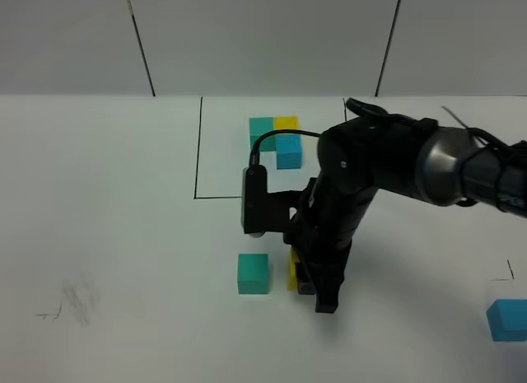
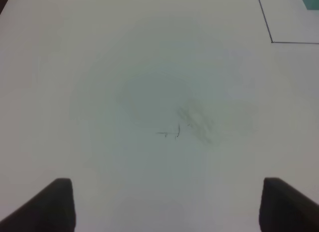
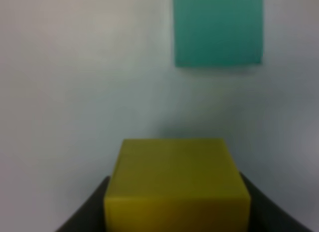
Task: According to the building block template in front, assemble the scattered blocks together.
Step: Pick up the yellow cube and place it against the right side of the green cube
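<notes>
I'm watching the right arm reaching across the middle of the surface. The right jaws are pinching the yellow cube from both sides (the wrist camera is showing it filling the gap between the dark fingers). I cannot tell whether that cube is resting on the surface or hanging just above it. The teal cube is sitting just beside it on the left, with a narrow gap showing between the two. The blue cube is lying well apart, near the right edge of the high view. The template is sitting farther back inside its black frame, just behind the arm, with a cable crossing in front of it. The left jaws are standing spread wide. Their two tips are hanging over the white surface, and a faint pencil smudge is showing beyond them.
</notes>
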Tool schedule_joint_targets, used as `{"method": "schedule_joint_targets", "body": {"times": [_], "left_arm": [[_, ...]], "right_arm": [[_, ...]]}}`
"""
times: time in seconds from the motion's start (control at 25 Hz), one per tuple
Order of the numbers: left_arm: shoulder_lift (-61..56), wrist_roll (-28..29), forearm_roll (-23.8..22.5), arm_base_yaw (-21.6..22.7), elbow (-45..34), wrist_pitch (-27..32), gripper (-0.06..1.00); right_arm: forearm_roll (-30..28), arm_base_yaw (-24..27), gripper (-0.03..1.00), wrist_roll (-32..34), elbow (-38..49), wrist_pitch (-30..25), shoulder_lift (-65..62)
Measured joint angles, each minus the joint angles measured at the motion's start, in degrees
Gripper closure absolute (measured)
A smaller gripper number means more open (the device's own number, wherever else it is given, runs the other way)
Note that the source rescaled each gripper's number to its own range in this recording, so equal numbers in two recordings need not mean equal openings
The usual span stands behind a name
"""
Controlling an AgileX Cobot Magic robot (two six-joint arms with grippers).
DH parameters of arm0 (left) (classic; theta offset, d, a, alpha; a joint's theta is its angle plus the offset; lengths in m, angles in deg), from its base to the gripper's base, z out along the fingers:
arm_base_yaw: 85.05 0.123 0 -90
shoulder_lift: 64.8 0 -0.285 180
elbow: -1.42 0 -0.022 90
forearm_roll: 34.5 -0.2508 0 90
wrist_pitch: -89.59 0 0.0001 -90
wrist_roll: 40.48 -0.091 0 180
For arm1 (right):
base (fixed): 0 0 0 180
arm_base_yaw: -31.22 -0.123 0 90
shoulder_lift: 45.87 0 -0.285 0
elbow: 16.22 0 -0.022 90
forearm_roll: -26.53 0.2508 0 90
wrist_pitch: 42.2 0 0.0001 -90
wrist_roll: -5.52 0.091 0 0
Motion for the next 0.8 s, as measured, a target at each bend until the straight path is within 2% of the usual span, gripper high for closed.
{"method": "schedule_joint_targets", "body": {"times": [0.16,0.48,0.8], "left_arm": [[0.0,0.0,0.0,0.0,0.0,0.0,0.30],[0.0,0.0,0.0,0.0,0.0,0.0,0.30],[0.0,0.0,0.0,0.0,0.0,0.0,0.30]], "right_arm": [[-2.3,-1.2,0.96,2.3,-3.6,-1.9,3.6],[-5.9,-2.1,0.96,7.8,-5.1,0.0,5.0],[-6.0,-2.1,0.96,9.9,-7.5,-0.1,7.5]]}}
